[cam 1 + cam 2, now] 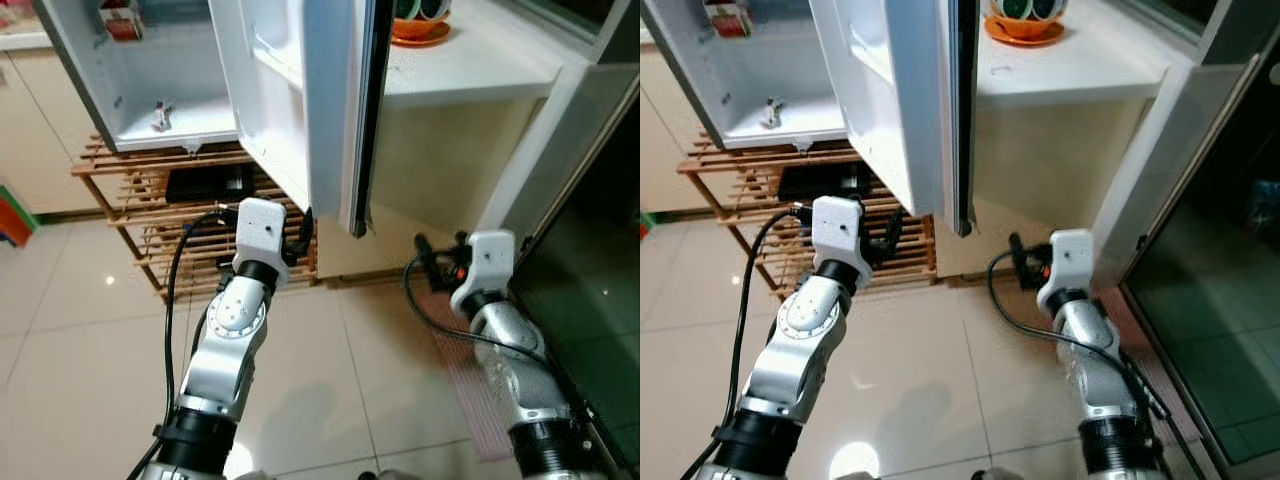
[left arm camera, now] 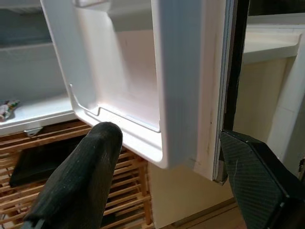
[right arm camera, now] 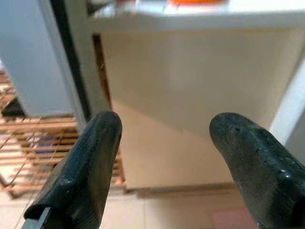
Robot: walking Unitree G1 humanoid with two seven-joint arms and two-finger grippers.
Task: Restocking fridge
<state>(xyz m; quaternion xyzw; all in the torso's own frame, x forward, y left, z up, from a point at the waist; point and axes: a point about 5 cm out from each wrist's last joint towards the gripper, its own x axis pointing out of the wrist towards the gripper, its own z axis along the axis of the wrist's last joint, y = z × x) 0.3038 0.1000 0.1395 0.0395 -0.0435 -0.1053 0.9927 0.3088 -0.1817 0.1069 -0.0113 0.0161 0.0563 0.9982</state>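
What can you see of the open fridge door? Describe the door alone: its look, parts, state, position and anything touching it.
The fridge door stands swung open, edge-on to the robot. Its inner side is white moulded plastic with an empty shelf pocket along the bottom; its outer face looks dark and glossy, with a pale seal down the edge. It hangs above the wooden rack. The left gripper sits open just below its lower corner, fingers either side, not gripping it.

Both arms reach forward, the left gripper and right gripper held with fingers spread wide.
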